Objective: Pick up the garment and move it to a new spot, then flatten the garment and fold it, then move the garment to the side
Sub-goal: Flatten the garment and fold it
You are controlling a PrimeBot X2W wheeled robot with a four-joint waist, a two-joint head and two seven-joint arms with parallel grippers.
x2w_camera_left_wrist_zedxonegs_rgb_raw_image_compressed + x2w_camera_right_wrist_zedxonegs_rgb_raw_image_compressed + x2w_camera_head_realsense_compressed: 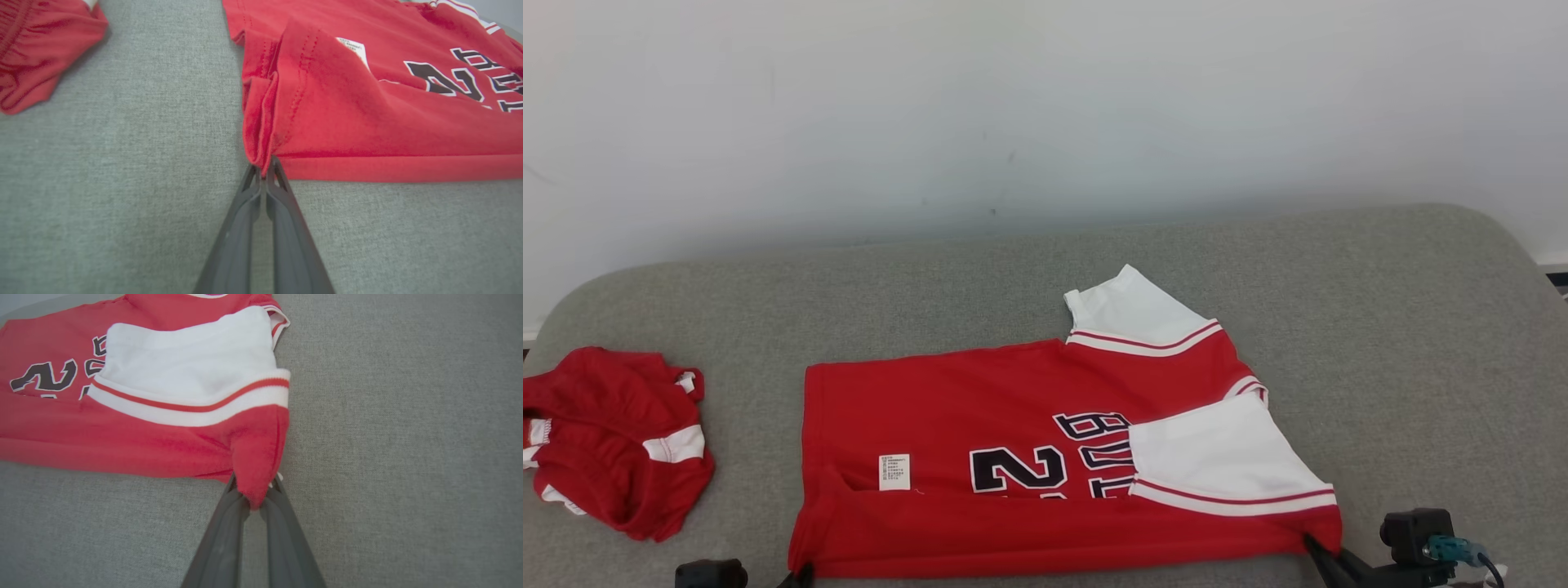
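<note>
Garment (980, 425) pinched at both near corners on a grey cushion

The garment, a red jersey, lies spread across the middle of the grey padded surface (1380, 327), with its near long edge folded over toward the far side. Dark letters with white outlines run across the chest and appear sideways in the head view. "BU" can be read, and a folded-in sleeve covers the rest. Beside the letters stands one numeral "2"; a second figure is cut off by the fold. One white care label (894, 472) sits near the hem, its print too small to read. There are two white sleeves with red-striped cuffs: one (1131, 310) points to the far side, the other (1217, 449) lies on the chest.

Both grippers are clenched on the cloth. The left gripper (263, 167) pinches the bunched hem corner, and the right gripper (253, 490) pinches the red corner just below the near sleeve's cuff. In the head view they are only partly in view at the bottom edge.

A second red piece of clothing with white trim (613, 441) lies crumpled at the left, well apart from the jersey and partly cut off by the frame. A white wall (1013, 106) stands behind the cushion
</note>
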